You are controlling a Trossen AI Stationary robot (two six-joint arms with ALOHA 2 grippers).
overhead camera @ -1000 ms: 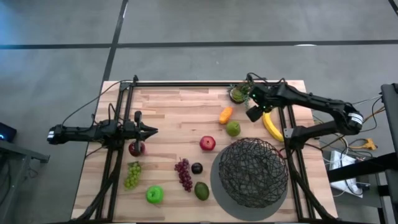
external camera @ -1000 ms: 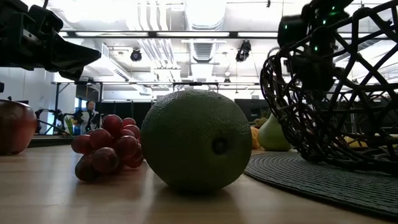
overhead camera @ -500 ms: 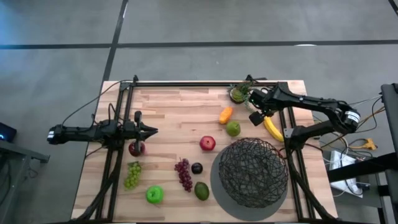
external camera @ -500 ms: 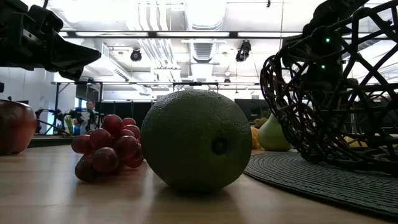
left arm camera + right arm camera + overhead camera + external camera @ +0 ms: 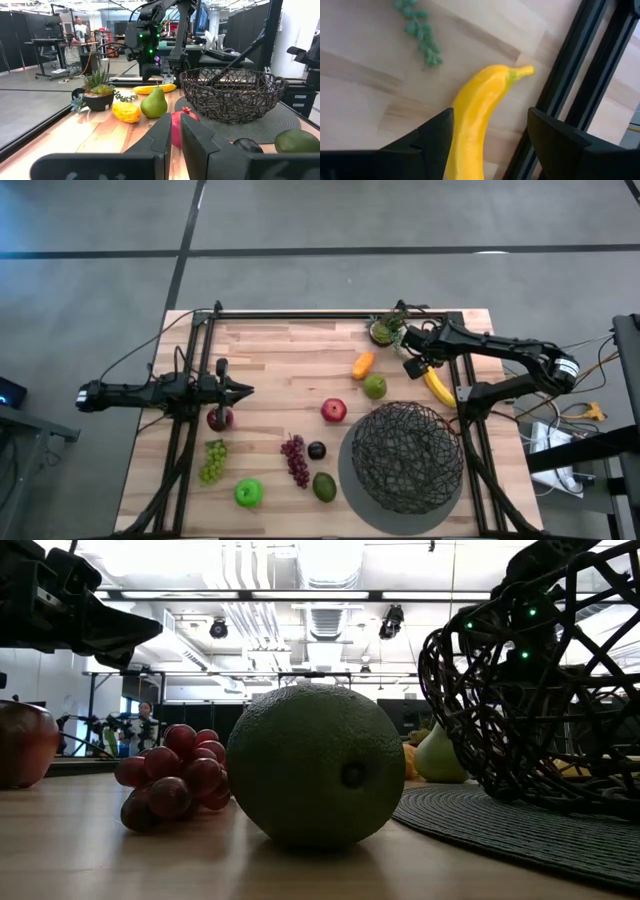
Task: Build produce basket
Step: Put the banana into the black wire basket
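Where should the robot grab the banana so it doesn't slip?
Probably around the thick middle of the banana, coming straight down from above. It lies flat on the table, and the right end effector already hangs open over it, one finger on each long side; the stem end looks too thin.

Right end effector (image 5: 418,366) over banana (image 5: 437,384) (beside basket (image 5: 405,456)).

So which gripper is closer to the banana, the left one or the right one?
The right. The right gripper hangs open just over the banana, its fingers on either side of it. The left gripper is shut, far across the table, above a red apple.
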